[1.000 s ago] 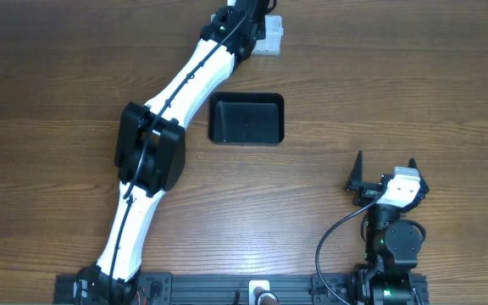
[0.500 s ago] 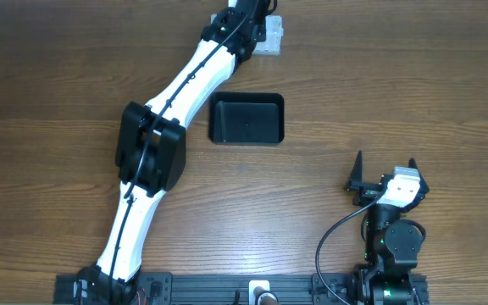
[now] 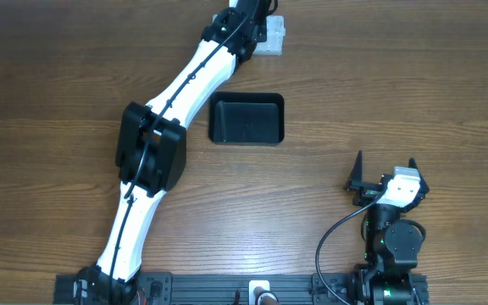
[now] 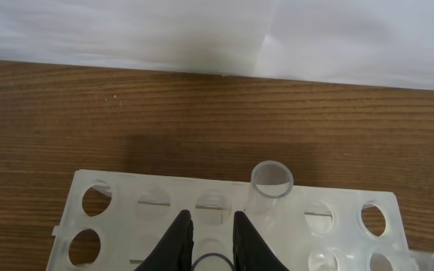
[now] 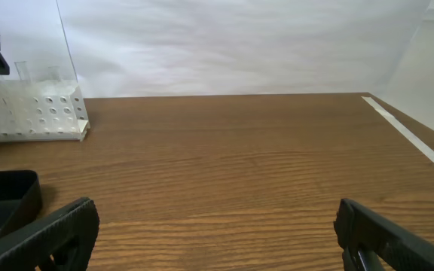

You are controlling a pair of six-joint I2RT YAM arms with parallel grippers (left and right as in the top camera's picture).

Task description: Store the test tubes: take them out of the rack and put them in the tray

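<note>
The clear plastic rack (image 4: pixel 126 202) has several round holes and stands at the far edge of the table (image 3: pixel 271 36). My left gripper (image 4: pixel 212 218) hangs right over it. Its fingers (image 4: pixel 181 235) are drawn close around the rim of a test tube (image 4: pixel 213 262) that sits in the rack. Another clear tube (image 4: pixel 271 187) stands upright one hole over. The black tray (image 3: pixel 246 119) lies in front of the rack, with nothing in it. My right gripper (image 3: pixel 385 169) rests open near its base, far from both; the rack (image 5: pixel 30 111) and a corner of the tray (image 5: pixel 6 194) lie off to one side of it.
The left arm (image 3: pixel 185 85) stretches diagonally across the table, passing just left of the tray. A white wall (image 4: pixel 217 34) rises right behind the rack. Bare wooden tabletop (image 3: pixel 413 76) spreads to the right of the tray and the rack.
</note>
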